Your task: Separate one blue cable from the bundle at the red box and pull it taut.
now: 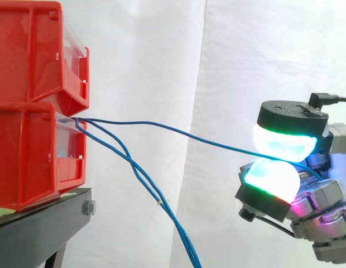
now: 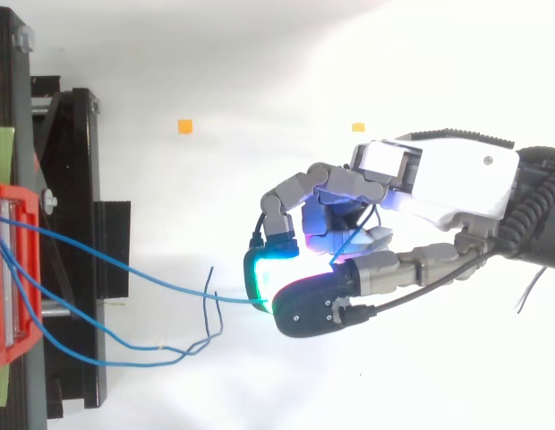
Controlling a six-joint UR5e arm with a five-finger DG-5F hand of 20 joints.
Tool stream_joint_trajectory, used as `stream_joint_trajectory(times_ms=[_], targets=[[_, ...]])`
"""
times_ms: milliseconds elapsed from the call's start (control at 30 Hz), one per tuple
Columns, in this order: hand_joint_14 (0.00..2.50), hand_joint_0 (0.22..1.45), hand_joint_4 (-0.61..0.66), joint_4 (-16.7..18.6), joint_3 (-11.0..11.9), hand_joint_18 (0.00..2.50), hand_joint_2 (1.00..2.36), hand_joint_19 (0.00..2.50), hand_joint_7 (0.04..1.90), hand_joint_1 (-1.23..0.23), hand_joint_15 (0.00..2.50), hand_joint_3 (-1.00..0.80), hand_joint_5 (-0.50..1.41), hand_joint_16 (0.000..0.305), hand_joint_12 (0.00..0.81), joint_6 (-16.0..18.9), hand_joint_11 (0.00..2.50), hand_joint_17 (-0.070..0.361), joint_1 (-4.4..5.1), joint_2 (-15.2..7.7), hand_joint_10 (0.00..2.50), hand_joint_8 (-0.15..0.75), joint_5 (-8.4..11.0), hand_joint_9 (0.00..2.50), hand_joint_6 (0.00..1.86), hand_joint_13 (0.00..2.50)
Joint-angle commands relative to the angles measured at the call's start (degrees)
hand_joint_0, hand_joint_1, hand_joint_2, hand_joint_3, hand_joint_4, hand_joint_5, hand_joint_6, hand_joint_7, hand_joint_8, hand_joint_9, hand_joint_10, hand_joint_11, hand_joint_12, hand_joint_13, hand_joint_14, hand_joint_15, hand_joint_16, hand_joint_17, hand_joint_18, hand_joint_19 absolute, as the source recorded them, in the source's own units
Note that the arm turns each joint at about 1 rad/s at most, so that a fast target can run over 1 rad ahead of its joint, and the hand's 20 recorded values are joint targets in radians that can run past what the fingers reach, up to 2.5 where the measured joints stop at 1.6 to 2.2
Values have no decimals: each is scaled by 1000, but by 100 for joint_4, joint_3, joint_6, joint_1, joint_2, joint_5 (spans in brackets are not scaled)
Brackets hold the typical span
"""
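Two stacked red bins (image 1: 36,106) stand on a black stand at the left. Blue cables come out of the lower bin's front (image 2: 11,260). One blue cable (image 1: 178,132) runs almost straight from the bin to my hand (image 2: 421,193), apart from the rest. My hand is shut on this cable, pinching it between two glowing fingertips (image 1: 284,145), and the cable's end pokes out behind them. The other blue cables (image 1: 140,176) sag down from the bin and hang loosely, twisted round each other.
The black stand (image 1: 44,223) carries the bins at the left. A white curtain hangs behind. Two small orange markers (image 2: 184,126) lie on the white floor in the top view.
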Motion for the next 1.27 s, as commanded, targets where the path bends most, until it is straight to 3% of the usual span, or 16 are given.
stream_joint_trajectory(times_ms=[0,1233], targets=[[2500,749,-117,0,-1,1156,1018,1792,1488,-752,1681,61,-188,37,395,0,1623,84,0,0,2500,315,0,304,945,684],[2500,747,-112,0,-1,1159,1018,1799,1493,-754,1686,64,-188,37,395,0,1599,83,0,0,2500,317,0,311,944,685]])
